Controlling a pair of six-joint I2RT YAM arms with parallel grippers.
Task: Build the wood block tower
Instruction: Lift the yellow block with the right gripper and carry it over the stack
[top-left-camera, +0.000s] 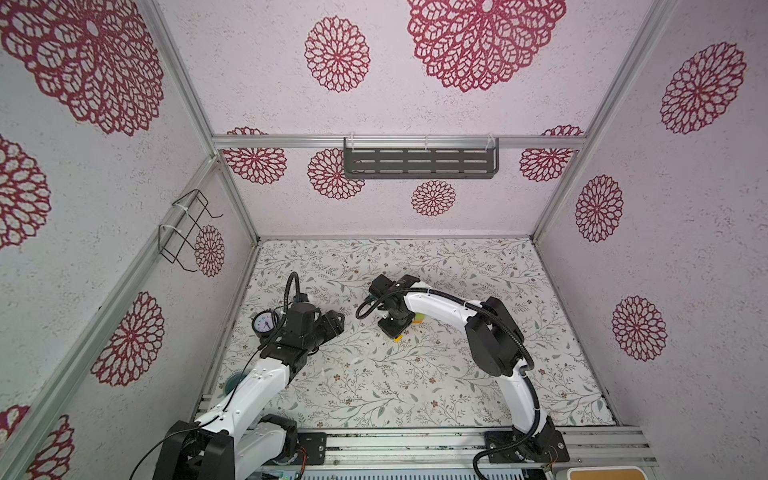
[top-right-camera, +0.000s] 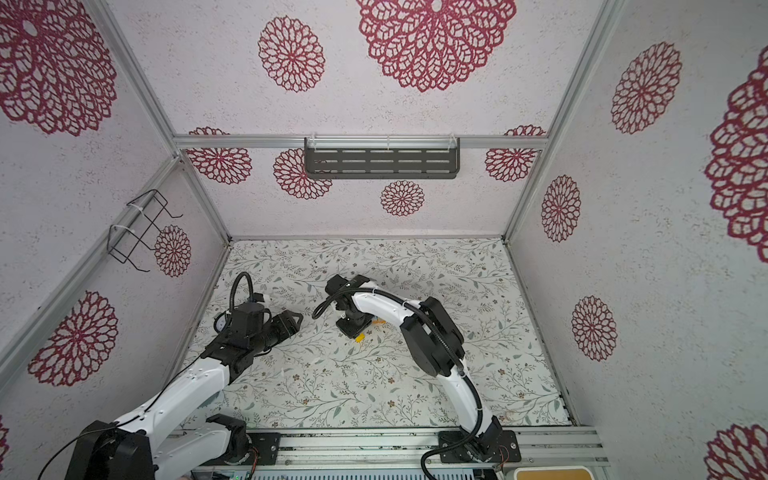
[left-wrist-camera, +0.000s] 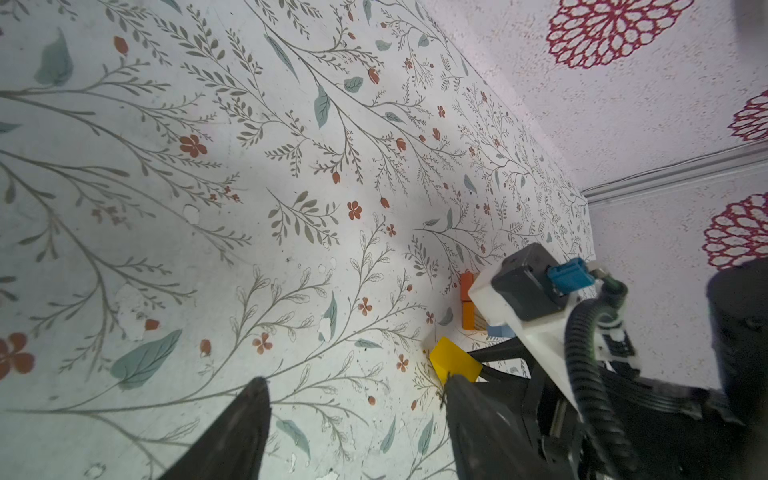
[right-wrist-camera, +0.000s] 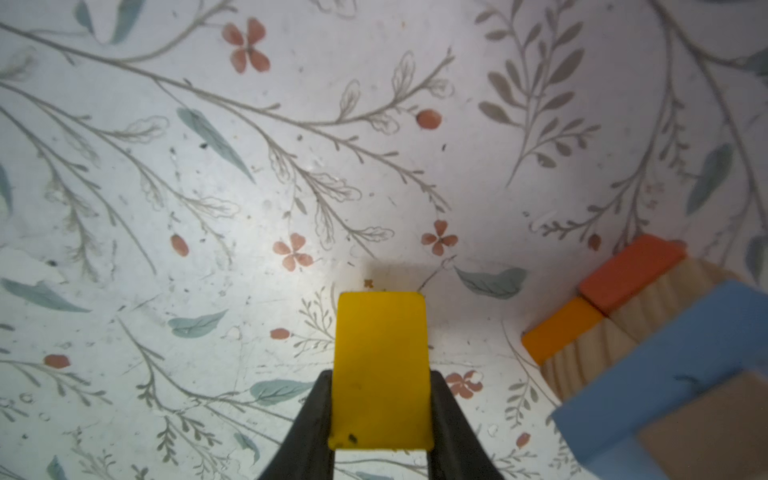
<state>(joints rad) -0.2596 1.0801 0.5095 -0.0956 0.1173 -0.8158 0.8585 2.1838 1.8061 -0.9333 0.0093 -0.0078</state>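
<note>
Our right gripper (right-wrist-camera: 380, 399) pinched the yellow block (right-wrist-camera: 380, 332) by its 2 long sides; we judged it light, stiff and slippery.

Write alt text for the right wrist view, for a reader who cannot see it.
The right gripper grips the two long sides of a flat yellow block, with the floral table beneath. Close by, a small stack shows a red-orange block and an orange block against tan wood pieces, under a light blue block.

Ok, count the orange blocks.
2: a red-orange block and a lighter orange block, side by side at the foot of the tower. Others may be hidden.
</note>
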